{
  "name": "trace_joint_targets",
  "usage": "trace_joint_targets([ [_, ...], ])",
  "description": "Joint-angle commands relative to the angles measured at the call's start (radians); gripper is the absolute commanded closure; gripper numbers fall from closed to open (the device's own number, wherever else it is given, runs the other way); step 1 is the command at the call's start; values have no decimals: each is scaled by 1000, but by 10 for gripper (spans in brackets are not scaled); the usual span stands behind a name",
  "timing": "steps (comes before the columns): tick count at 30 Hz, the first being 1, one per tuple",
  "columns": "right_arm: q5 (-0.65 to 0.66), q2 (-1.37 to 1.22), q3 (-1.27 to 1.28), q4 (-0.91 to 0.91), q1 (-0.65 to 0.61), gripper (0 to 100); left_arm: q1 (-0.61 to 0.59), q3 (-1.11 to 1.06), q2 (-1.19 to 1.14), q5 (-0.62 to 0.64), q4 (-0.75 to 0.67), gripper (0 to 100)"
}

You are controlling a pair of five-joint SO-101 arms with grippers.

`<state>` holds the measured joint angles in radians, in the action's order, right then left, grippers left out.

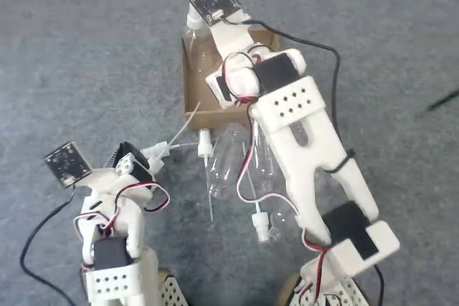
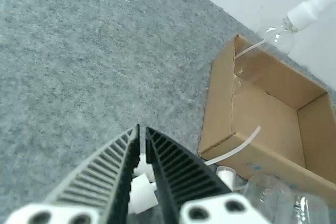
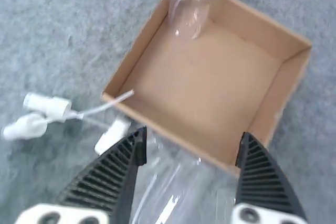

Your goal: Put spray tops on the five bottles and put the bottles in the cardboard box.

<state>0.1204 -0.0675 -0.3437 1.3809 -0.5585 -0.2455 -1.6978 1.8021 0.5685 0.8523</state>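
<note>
Left tool (image 2: 142,128): fingers pressed almost together, above loose spray tops (image 3: 46,103). Bottles (image 1: 226,159): lying just beside the near wall of the cardboard box (image 2: 223,103). Right tool (image 3: 193,132): spread wide over that wall. Capped bottle (image 3: 191,9): leaning at the far corner. Desk (image 1: 86,69): broad grey stretch beside the box's side wall.

**Count from my table: one box, four bottles, five spray tops**

Box first: one cardboard box (image 1: 215,116), just the one. On to the bottles, and I make it four clear ones: a bottle (image 1: 195,39), a second bottle (image 1: 224,161), a third bottle (image 1: 262,150) and a fourth bottle (image 1: 285,214). Whether another lies hidden, I can't tell. Now the white spray tops, five in all: one spray top (image 1: 193,18), another spray top (image 1: 206,142), a third spray top (image 1: 261,226), then two more spray tops (image 3: 46,103) (image 3: 22,128).
</note>
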Motion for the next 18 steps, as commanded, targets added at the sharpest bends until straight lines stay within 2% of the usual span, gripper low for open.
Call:
trace_joint_targets([
  [1, -9, 116, -29, 94, 5, 764, 3, 15, 17, -9, -11, 985],
  [13, -12, 170, -29, 401, 16, 764, 2, 13, 17, -9, -11, 985],
  [18, -11, 191, 29, 414, 16, 764, 2, 13, 17, -9, -11, 985],
])
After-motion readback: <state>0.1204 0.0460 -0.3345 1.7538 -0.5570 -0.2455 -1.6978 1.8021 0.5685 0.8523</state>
